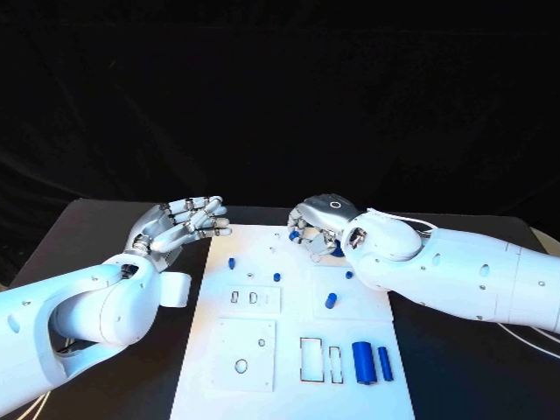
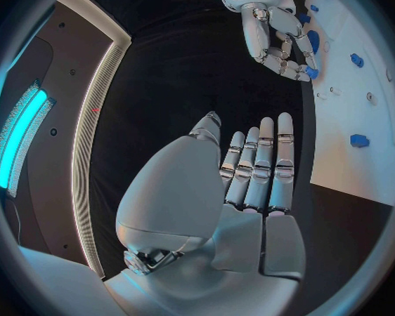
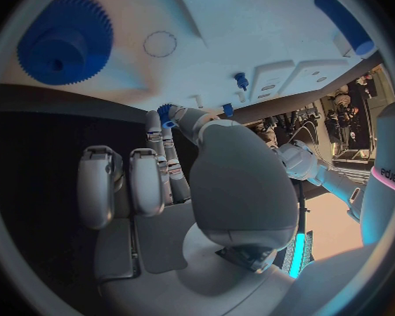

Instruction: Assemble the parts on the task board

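The robot's silver, many-jointed right hand (image 1: 320,223) hangs over the far edge of the flat white plastic task board (image 1: 270,350), bent down at the wrist so its fingers (image 3: 166,130) reach the surface; in the right wrist view a small blue plastic part (image 3: 166,112) sits at the tips of thumb and a finger, apparently pinched there, while the other fingers curl back toward the palm. I judge this a precision hold, meant to carry or seat one small piece near the board's far end. The left hand (image 1: 179,226) rests off the board over the matte black counter (image 1: 116,219), just beside the board's left edge, palm open and fingers (image 2: 259,168) straight, side by side and holding nothing; it looks parked out of the way. The remaining parts lie on the board: two glossy dark-blue cylinders (image 1: 371,362) side by side near the front right corner, next to narrow dark-edged rectangular slots (image 1: 320,360), probably their seats, and short blue pegs (image 1: 331,300) scattered across the middle. A large blue toothed gear (image 3: 64,41) with a raised hub lies flat on the board near the right hand, its rim finely serrated against the smooth white surface. Square inset panels (image 1: 246,353) with small holes break up the board's left half.
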### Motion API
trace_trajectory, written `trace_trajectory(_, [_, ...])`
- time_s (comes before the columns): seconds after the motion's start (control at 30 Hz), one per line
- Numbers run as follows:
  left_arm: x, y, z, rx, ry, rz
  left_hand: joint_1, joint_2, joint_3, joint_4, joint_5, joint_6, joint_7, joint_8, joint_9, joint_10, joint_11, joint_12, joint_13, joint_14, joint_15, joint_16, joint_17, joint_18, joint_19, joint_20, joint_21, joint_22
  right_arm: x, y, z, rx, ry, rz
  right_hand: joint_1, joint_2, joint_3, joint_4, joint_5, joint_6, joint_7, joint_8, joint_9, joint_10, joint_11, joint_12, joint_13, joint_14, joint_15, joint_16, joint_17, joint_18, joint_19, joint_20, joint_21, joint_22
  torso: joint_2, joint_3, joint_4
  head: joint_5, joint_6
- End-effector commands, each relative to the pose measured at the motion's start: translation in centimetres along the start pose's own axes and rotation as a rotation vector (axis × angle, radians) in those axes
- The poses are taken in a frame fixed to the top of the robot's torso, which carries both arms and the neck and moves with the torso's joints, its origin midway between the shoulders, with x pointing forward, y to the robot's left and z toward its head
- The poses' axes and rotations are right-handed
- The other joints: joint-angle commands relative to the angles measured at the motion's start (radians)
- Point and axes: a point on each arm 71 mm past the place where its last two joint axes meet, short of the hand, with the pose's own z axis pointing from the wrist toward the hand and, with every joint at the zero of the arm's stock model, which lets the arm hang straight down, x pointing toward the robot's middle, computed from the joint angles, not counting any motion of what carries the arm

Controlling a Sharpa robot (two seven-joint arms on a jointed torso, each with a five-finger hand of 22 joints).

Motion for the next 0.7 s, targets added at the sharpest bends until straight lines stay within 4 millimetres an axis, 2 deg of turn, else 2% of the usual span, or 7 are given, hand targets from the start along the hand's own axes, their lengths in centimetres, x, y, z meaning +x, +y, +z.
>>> trace_trajectory(0.03, [0.3, -0.1, 0.1, 0.003, 0.013, -0.012, 0.005, 0.000, 0.004, -0.001, -0.005, 0.003, 0.038, 0.003, -0.001, 0.004, 0.002, -0.006, -0.002, -0.002, 0.001, 0.001, 0.001, 0.005, 0.007, -0.001, 0.004, 0.001, -0.2, 0.2, 0.6, 0.015, -0.042, 0.011, -0.009, -0.003, 0.000, 0.005, -0.003, -0.006, 0.000, 0.004, 0.023, 0.002, 0.004, -0.005, 0.000, 0.044, -0.007, 0.006, 0.003, -0.016, 0.009, 0.001, 0.006, 0.019, 0.002, 0.0006, 0.0022, 0.003, -0.001])
trace_trajectory(0.27, [0.4, -0.1, 0.1, 0.002, 0.013, -0.012, 0.006, 0.001, 0.005, -0.002, -0.005, 0.003, 0.038, 0.002, -0.001, 0.003, 0.002, -0.007, -0.002, -0.003, 0.001, 0.000, 0.002, 0.005, 0.007, -0.001, 0.004, 0.001, 0.2, 0.9, 1.5, 0.011, -0.032, 0.021, -0.013, -0.003, 0.003, 0.006, 0.000, -0.013, 0.002, 0.003, 0.027, -0.001, 0.006, -0.009, 0.001, 0.044, -0.006, 0.009, 0.004, -0.017, 0.008, 0.001, 0.007, 0.021, 0.002, -0.0005, 0.0073, 0.002, -0.006])
trace_trajectory(0.43, [0.3, -0.1, 0.2, 0.002, 0.012, -0.011, 0.006, 0.001, 0.005, -0.002, -0.005, 0.003, 0.038, 0.002, -0.001, 0.003, 0.002, -0.007, -0.002, -0.003, 0.001, 0.000, 0.002, 0.005, 0.007, -0.001, 0.004, 0.001, 0.3, 0.9, 1.7, 0.017, -0.031, 0.022, -0.013, -0.003, 0.003, 0.006, 0.000, -0.013, 0.002, 0.003, 0.027, -0.001, 0.006, -0.009, 0.001, 0.044, -0.006, 0.009, 0.004, -0.017, 0.008, 0.001, 0.007, 0.021, 0.003, -0.0019, 0.0075, 0.004, -0.007])
trace_trajectory(0.7, [0.4, -0.1, 0.2, 0.003, 0.014, -0.012, 0.007, 0.001, 0.005, -0.002, -0.005, 0.002, 0.038, 0.002, -0.001, 0.003, 0.002, -0.008, -0.002, -0.005, 0.002, -0.001, 0.002, 0.005, 0.006, -0.001, 0.004, 0.001, 0.5, 0.9, 2.2, 0.023, -0.027, 0.020, -0.014, -0.003, 0.003, 0.006, 0.001, -0.013, 0.002, 0.003, 0.027, -0.001, 0.006, -0.010, 0.001, 0.044, -0.006, 0.010, 0.006, -0.017, 0.009, 0.002, 0.008, 0.022, 0.004, -0.0014, 0.0078, 0.003, -0.006])
